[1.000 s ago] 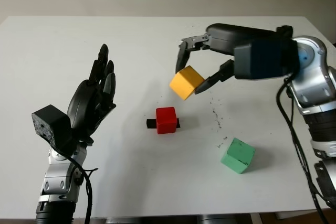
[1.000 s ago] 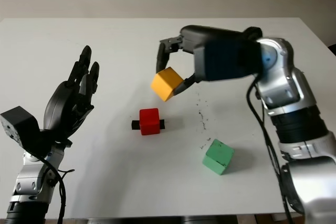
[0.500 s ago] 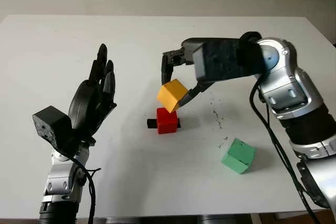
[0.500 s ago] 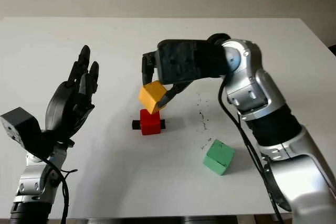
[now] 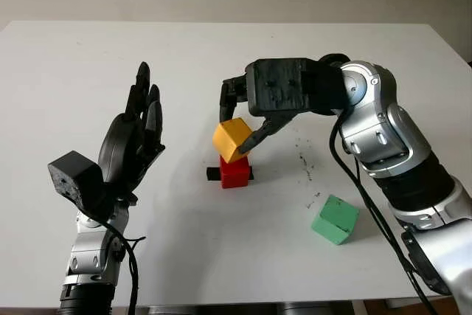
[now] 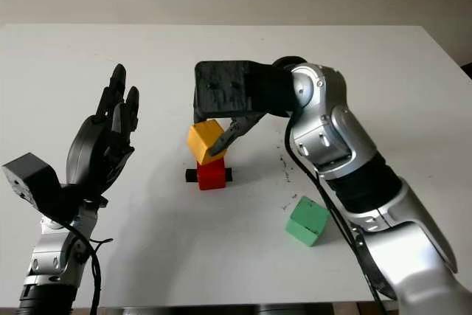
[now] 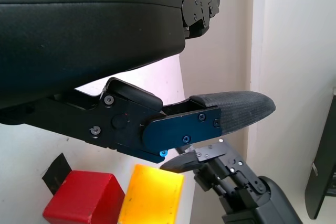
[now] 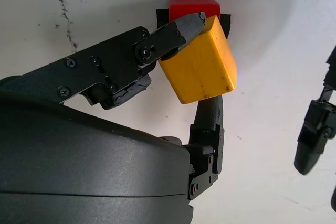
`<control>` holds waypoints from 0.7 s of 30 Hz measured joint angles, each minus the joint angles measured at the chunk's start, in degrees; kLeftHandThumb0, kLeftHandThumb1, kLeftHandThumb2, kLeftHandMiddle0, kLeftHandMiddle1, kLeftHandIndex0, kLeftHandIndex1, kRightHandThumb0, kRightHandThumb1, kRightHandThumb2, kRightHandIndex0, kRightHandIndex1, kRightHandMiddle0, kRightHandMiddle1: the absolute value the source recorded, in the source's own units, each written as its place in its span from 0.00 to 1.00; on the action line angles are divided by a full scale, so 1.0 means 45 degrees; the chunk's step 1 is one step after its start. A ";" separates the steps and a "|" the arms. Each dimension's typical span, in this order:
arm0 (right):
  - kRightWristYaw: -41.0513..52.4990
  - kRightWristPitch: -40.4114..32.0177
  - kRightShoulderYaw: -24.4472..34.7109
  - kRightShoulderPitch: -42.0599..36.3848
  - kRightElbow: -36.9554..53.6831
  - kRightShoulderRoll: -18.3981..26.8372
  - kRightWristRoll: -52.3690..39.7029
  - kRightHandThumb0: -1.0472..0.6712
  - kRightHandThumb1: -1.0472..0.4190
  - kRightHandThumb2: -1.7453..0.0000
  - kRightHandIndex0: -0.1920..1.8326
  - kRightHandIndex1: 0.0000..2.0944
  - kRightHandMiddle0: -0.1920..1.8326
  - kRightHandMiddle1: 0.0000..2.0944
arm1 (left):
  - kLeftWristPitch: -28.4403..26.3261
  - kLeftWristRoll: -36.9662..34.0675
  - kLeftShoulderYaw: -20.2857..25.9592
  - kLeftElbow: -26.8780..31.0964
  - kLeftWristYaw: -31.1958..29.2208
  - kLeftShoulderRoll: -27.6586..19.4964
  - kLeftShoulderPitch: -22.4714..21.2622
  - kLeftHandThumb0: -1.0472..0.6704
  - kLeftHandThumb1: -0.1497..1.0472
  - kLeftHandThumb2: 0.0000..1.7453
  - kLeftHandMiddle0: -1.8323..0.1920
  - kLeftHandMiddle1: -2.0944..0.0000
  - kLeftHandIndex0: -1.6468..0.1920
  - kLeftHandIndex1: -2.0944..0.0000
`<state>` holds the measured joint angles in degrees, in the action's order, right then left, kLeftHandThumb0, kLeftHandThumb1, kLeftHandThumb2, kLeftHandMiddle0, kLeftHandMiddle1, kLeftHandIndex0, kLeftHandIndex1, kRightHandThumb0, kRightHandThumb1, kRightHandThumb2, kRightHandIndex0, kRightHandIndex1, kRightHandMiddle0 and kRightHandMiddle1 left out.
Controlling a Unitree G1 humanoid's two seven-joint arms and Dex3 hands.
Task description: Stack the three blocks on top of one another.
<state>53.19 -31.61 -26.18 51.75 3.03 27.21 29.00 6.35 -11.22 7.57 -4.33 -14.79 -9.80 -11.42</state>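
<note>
White table (image 5: 88, 57) carries your work. Your right hand (image 5: 243, 119) pinches the yellow block (image 5: 232, 139), tilted, directly over the red block (image 5: 235, 171) at mid-table; contact cannot be confirmed. Your green block (image 5: 334, 219) sits well apart, nearer the right. Your left hand (image 5: 133, 142) is open, raised at left.

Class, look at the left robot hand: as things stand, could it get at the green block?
Probably not easily. The left robot hand is raised and open at the far side from the green block, with the right robot hand between them.
</note>
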 measured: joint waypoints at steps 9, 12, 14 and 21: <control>0.0127 -0.0332 -0.0170 -0.0001 0.0011 -0.0008 -0.0005 0.38 0.04 0.97 0.21 0.02 0.21 0.73 | 0.0023 0.0060 -0.0023 0.0000 0.0100 0.0067 0.0000 0.15 1.00 0.36 1.00 1.00 1.00 1.00; 0.0192 -0.0203 -0.0175 -0.0002 0.0014 -0.0003 -0.0042 0.38 0.04 0.97 0.20 0.02 0.22 0.71 | 0.0023 0.0058 -0.0025 0.0000 0.0086 0.0067 0.0000 0.15 1.00 0.35 1.00 1.00 1.00 1.00; 0.0262 -0.0166 -0.0182 -0.0002 0.0014 0.0003 -0.0047 0.38 0.04 0.97 0.19 0.01 0.22 0.70 | 0.0022 0.0058 -0.0024 0.0000 0.0087 0.0067 0.0000 0.15 1.00 0.35 1.00 1.00 1.00 1.00; 0.0386 -0.0210 -0.0222 -0.0010 0.0014 0.0017 -0.0015 0.38 0.04 0.97 0.21 0.03 0.23 0.70 | 0.0046 0.0054 -0.0023 0.0000 0.0080 0.0079 0.0001 0.15 1.00 0.35 1.00 1.00 1.00 1.00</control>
<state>54.93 -32.56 -27.18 51.70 3.09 27.28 28.93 6.56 -10.98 7.47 -4.33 -14.43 -9.44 -11.42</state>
